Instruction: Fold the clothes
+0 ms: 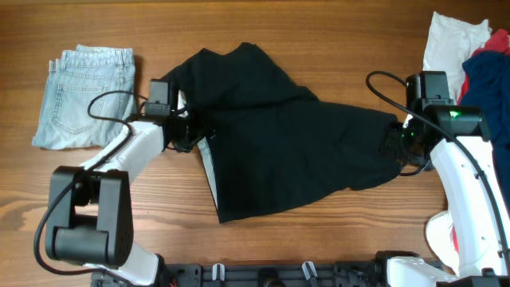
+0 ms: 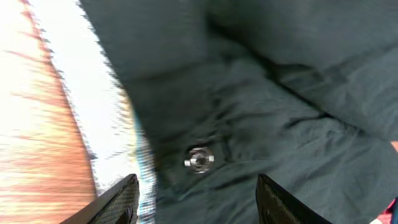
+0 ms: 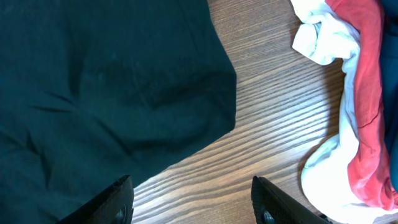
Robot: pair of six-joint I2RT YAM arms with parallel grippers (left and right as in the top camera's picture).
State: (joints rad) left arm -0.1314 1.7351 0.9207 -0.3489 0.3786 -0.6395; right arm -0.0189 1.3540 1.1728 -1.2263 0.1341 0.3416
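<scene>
A large black trouser-like garment (image 1: 279, 139) lies spread across the middle of the table, with pale waistband lining (image 1: 209, 163) showing at its left edge. My left gripper (image 1: 191, 131) is open over the waistband; the left wrist view shows a metal button (image 2: 199, 159) and the lining (image 2: 93, 93) between the fingers (image 2: 198, 202). My right gripper (image 1: 396, 143) is open and empty at the garment's right end; its wrist view shows the black hem (image 3: 124, 93) and bare wood between the fingers (image 3: 193, 202).
Folded light-blue denim (image 1: 86, 96) lies at the far left. A pile of white, red and navy clothes (image 1: 470, 56) sits at the far right, also in the right wrist view (image 3: 348, 106). The table's front edge holds the arm bases (image 1: 271, 275).
</scene>
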